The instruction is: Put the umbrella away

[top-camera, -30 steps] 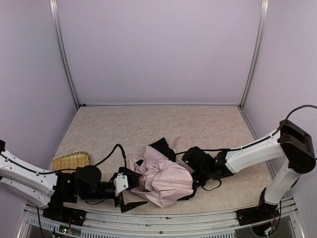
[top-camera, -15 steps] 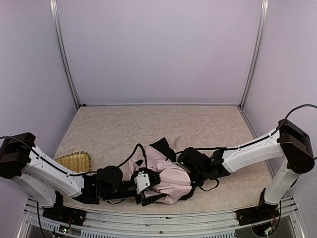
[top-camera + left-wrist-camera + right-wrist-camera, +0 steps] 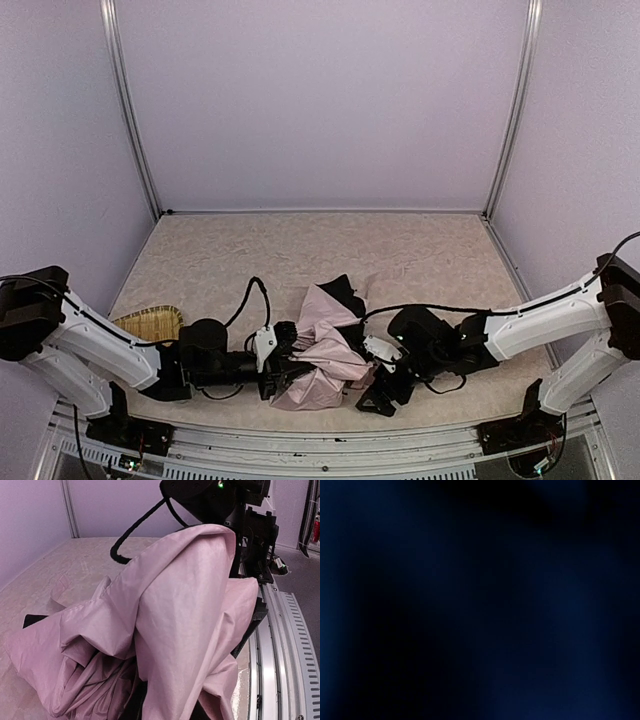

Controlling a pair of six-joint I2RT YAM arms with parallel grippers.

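My left gripper (image 3: 285, 368) is sunk into the pink folds of the umbrella (image 3: 325, 352); I cannot tell whether it pinches cloth. My right gripper (image 3: 378, 378) is spread wide against the heap's other side. The umbrella lies crumpled between my arms, near the front edge of the table (image 3: 300, 250).

Beige table (image 3: 300, 250) bears a crumpled umbrella (image 3: 322, 352) and woven tray (image 3: 148, 323).
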